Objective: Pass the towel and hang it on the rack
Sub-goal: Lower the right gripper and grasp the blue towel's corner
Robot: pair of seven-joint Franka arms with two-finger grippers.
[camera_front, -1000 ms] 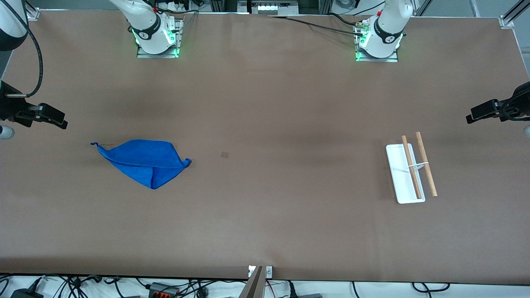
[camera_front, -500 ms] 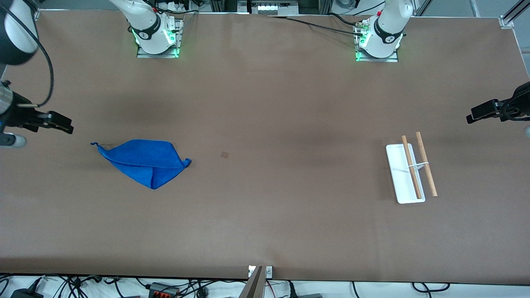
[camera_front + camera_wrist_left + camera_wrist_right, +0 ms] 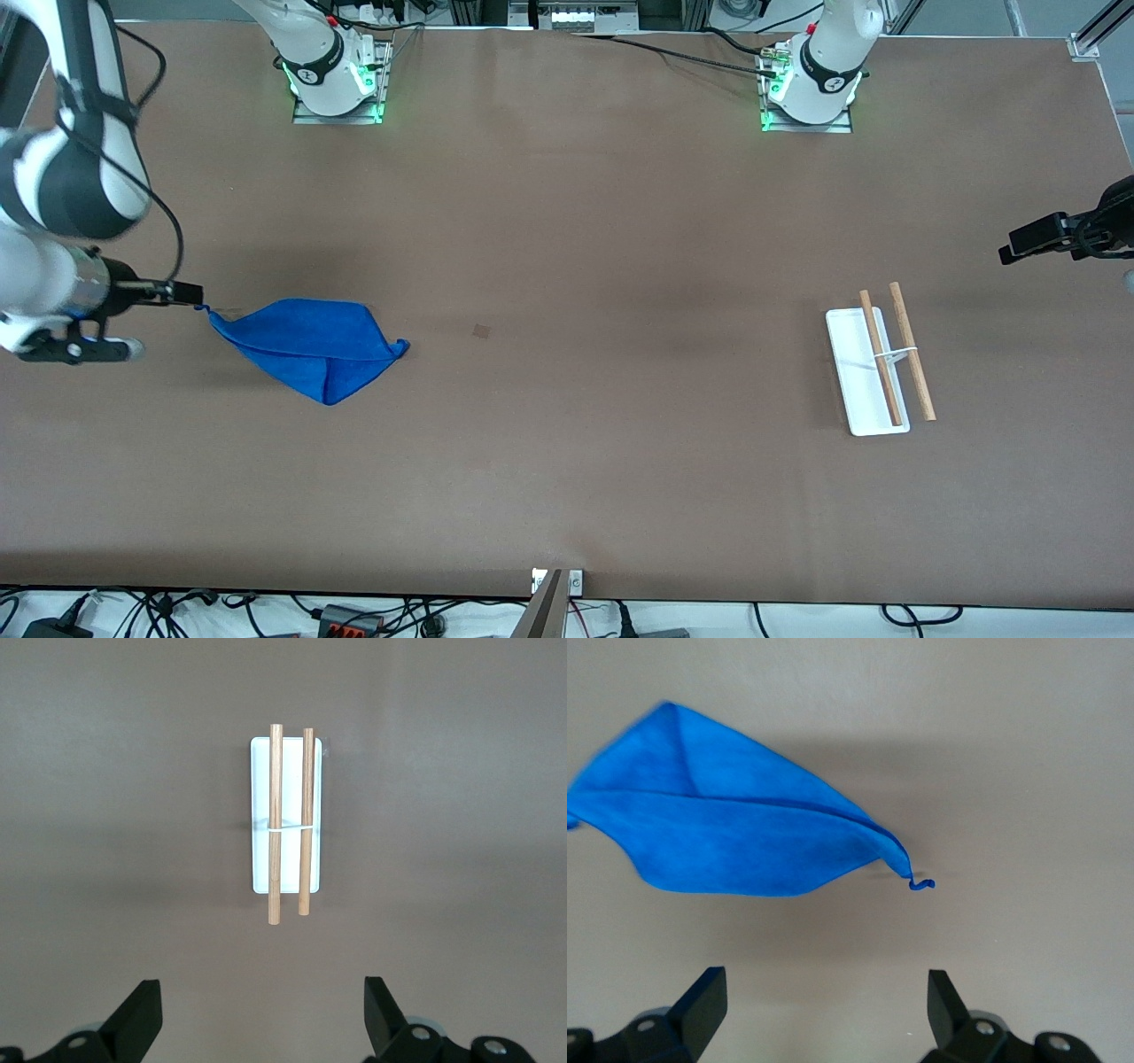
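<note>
While towel [image 3: 310, 347] lies flat | right tool [image 3: 824, 1014] spread wide high above the table | left tool [image 3: 261, 1019] spread, waiting over the table near rack [image 3: 879, 368]

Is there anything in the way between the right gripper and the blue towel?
Nothing visible. The right gripper, fingers open, is still well above the towel's level, with only open air between them.

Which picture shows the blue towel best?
The front view: the whole towel lies flat on the table, every corner in sight. The right wrist view shows it bigger, but one end runs off the picture's edge. The left wrist view shows only the rack, no towel.
</note>
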